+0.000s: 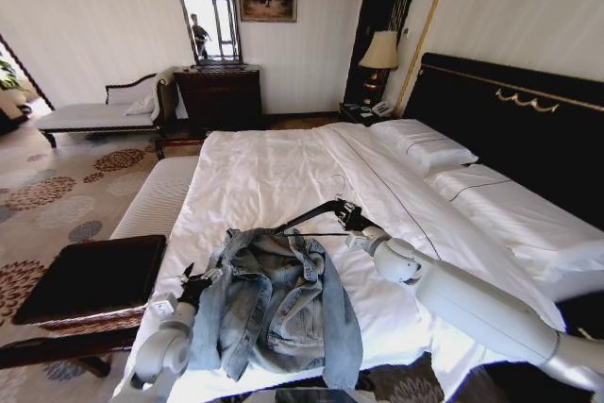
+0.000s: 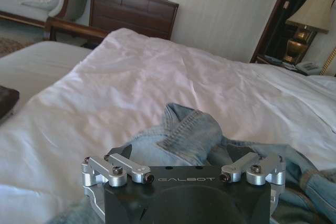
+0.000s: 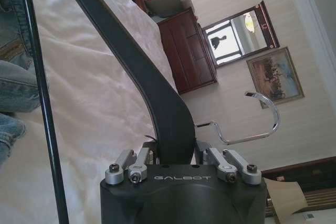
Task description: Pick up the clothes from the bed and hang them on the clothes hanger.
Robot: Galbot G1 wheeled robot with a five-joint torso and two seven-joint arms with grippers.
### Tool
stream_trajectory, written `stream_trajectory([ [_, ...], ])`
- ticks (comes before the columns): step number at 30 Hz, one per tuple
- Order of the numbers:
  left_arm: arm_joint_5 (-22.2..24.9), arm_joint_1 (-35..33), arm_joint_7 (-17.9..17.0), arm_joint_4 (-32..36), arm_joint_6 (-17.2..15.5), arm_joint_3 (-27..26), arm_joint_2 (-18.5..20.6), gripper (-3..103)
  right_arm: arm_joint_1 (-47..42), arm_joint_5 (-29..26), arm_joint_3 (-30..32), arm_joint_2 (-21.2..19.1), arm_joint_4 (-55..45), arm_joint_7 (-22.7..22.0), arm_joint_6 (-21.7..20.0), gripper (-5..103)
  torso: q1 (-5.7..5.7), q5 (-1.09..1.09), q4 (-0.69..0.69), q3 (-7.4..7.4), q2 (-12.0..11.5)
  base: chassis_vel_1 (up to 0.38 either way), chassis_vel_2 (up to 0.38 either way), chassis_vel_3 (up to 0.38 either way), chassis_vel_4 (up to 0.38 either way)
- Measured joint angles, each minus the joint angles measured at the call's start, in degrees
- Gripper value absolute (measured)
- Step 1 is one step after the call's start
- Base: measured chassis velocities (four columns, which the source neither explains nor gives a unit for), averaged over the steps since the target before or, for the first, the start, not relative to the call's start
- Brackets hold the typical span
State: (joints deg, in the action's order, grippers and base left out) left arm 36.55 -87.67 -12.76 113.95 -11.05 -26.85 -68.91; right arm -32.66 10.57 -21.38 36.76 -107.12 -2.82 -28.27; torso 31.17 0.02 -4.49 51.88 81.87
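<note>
Denim jacket (image 1: 274, 304) lies on the bed (image 1: 264, 176); left claw (image 1: 200, 282) is open by its edge, right claw (image 1: 351, 221) clamps the hanger (image 1: 311, 217).

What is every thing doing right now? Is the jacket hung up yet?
Denim jacket: not hung up, lying crumpled on the bed.
Bed: made, white duvet a bit wrinkled.
Clothes hanger: held up over the bed, nothing on it.
Right gripper: shut on the clothes hanger near its hook.
Left gripper: at the jacket's edge by the collar.
Lamp: standing upright beside the headboard.
</note>
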Motion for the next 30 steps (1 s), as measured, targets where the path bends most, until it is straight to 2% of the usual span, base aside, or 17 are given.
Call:
stream_trajectory([
  [5, 0.07, 2.08, -0.65, -2.50, -0.41, 1.68, -0.39, 100, 0.54, -0.82, -0.02, -0.02, 0.05, -0.11, -0.06, 35, -0.02, -0.01, -0.01, -0.01, 0.00, 0.000, 0.000, 0.000, 0.000],
  [9, 1.47, 4.41, -0.97, -4.05, -1.47, 1.78, -0.20, 100, 3.14, -2.17, -2.50, 0.76, 0.51, -0.36, -0.37, 35, -0.02, -0.02, -0.03, -0.01, 0.00, 0.000, 0.000, 0.000, 0.000],
  [11, 1.93, 5.75, -1.19, -5.61, -1.78, 1.50, -0.47, 100, 5.09, -3.17, -4.82, 1.92, 1.05, -0.54, -0.52, 35, -0.01, 0.00, 0.03, 0.00, 0.00, 0.000, 0.000, 0.000, 0.000],
  [16, 1.53, 7.32, -1.40, -6.89, -1.90, 2.12, -0.82, 100, 6.52, -3.64, -6.77, 3.01, 1.57, -0.80, -0.74, 35, -0.02, -0.03, -0.04, -0.01, 0.00, 0.000, 0.000, 0.000, 0.000],
  [19, 0.91, 7.36, -1.39, -6.98, -1.90, 2.13, -1.18, 99, 7.34, -3.84, -7.76, 3.54, 1.86, -0.91, -0.77, 35, -0.02, -0.01, -0.02, -0.01, 0.00, 0.000, 0.000, 0.000, 0.000],
  [20, 0.59, 7.47, -1.36, -7.17, -1.91, 2.18, -1.43, 89, 7.90, -4.02, -8.46, 3.97, 2.06, -1.01, -0.80, 35, -0.02, -0.01, 0.01, -0.01, 0.00, 0.000, 0.000, 0.000, 0.000],
  [21, 0.49, 7.63, -1.32, -7.32, -1.92, 2.26, -1.51, 89, 8.08, -4.13, -8.70, 4.12, 2.12, -1.05, -0.83, 35, -0.02, -0.01, 0.01, -0.01, 0.00, 0.000, 0.000, 0.000, 0.000],
  [23, 0.44, 8.01, -0.98, -7.86, -2.04, 2.55, -1.47, 79, 8.65, -4.59, -9.24, 4.34, 2.15, -1.22, -1.12, 35, -0.02, -0.02, -0.02, -0.01, 0.00, 0.000, 0.000, 0.000, 0.000],
  [24, 0.44, 8.01, -0.98, -7.86, -2.04, 2.55, -1.47, 79, 8.65, -4.59, -9.24, 4.34, 2.15, -1.22, -1.12, 35, -0.02, -0.02, -0.02, -0.01, 0.00, 0.000, 0.000, 0.000, 0.000],
  [27, 1.01, 9.02, -0.02, -9.74, -2.06, 2.65, -1.19, 62, 10.22, -5.75, -10.56, 4.40, 1.97, -1.51, -2.04, 35, -0.02, -0.01, -0.01, -0.01, 0.00, 0.000, 0.000, 0.000, 0.000],
  [29, 1.25, 9.38, 0.08, -10.22, -2.06, 2.68, -1.21, 62, 10.47, -5.92, -10.79, 4.35, 1.89, -1.57, -2.17, 35, -0.02, -0.02, -0.01, -0.01, 0.00, 0.000, 0.000, 0.000, 0.000],
  [30, 1.77, 10.18, 0.12, -11.03, -2.06, 2.86, -1.43, 57, 10.91, -6.28, -11.21, 4.13, 1.73, -1.67, -2.38, 35, -0.02, -0.01, 0.00, -0.01, 0.00, 0.000, 0.000, 0.000, 0.000],
])
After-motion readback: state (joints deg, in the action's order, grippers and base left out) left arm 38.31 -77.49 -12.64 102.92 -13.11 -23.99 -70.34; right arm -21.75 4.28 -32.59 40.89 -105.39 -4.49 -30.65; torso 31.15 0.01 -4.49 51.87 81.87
